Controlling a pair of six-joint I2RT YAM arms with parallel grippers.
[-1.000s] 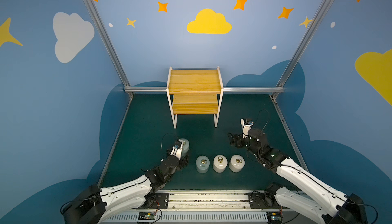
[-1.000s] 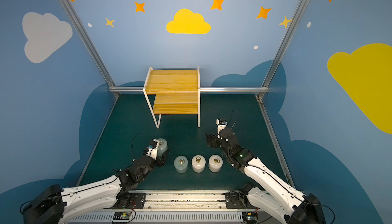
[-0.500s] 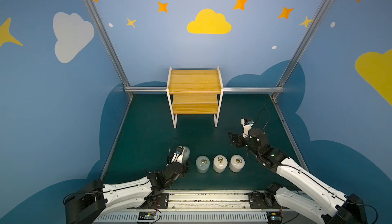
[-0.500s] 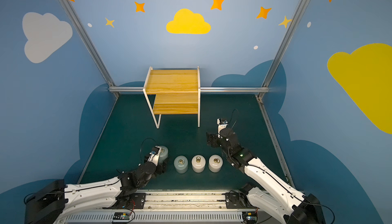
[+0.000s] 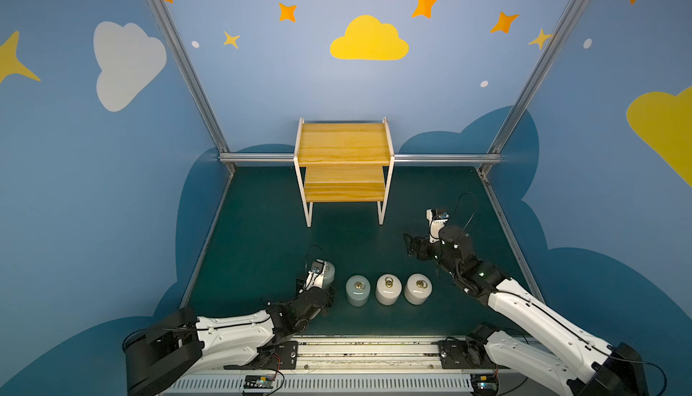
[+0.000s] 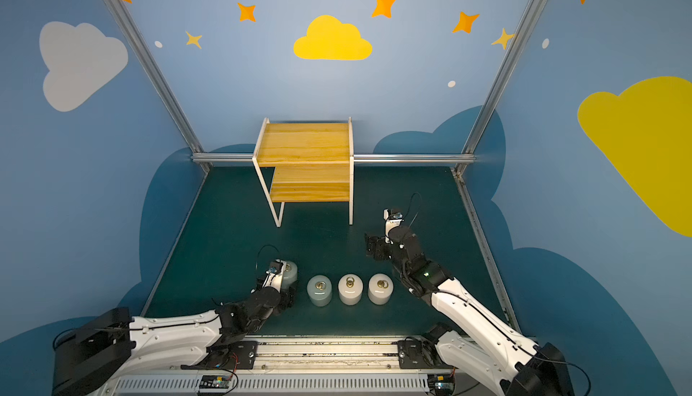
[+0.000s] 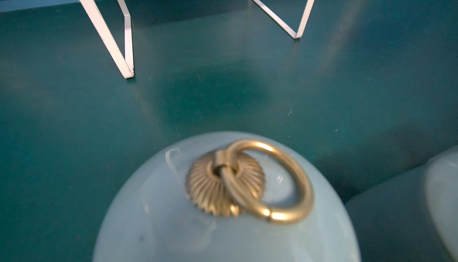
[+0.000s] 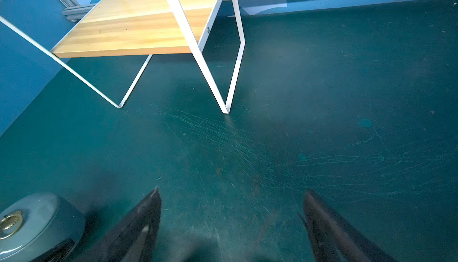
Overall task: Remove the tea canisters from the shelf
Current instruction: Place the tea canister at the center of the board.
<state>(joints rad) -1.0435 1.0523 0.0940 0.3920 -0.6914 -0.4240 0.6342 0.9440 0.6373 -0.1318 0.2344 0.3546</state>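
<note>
**Four canisters on the tabletop, left tool gripping one**

You see the shelf at the back of the green tabletop. Three canisters stand in a row near the front: a grey-blue canister, a white canister and another white canister. Just left of the row, your left tool is clenched on a second grey-blue canister. Its wrist view shows that canister's brass ring close up. Your right tool hangs above the tabletop, behind and right of the row, jaws spread wide, grasping nothing.
</note>
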